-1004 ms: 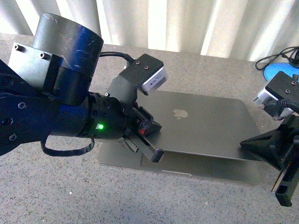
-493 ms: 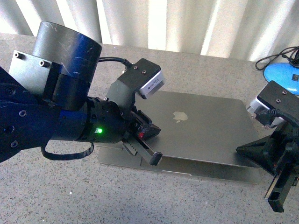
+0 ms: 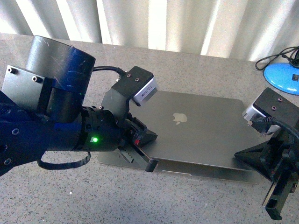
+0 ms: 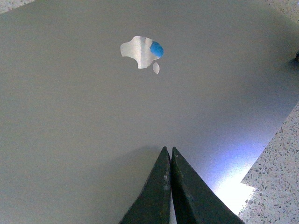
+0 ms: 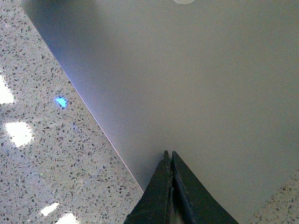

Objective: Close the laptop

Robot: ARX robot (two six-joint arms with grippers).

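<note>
The laptop (image 3: 201,130) lies on the speckled table with its grey lid folded down almost flat. Only a thin gap shows above the base's front edge (image 3: 205,173). The apple logo (image 3: 180,117) faces up; keyboard and screen are hidden. My left gripper (image 3: 150,164) is shut, its tips on the lid's near left corner. In the left wrist view the left gripper (image 4: 168,149) rests on the lid (image 4: 84,116) below the logo (image 4: 140,51). My right gripper (image 3: 237,156) is shut at the lid's near right corner. The right wrist view shows the right gripper (image 5: 168,153) touching the lid (image 5: 215,79) close to its edge.
A blue object (image 3: 281,74) with a black cable (image 3: 275,56) lies at the back right of the stone table (image 3: 93,200). Pale curtains (image 3: 154,23) hang behind the table's far edge.
The lid has come down further and the gap to the base has narrowed. Both grippers have moved lower and nearer with it.
</note>
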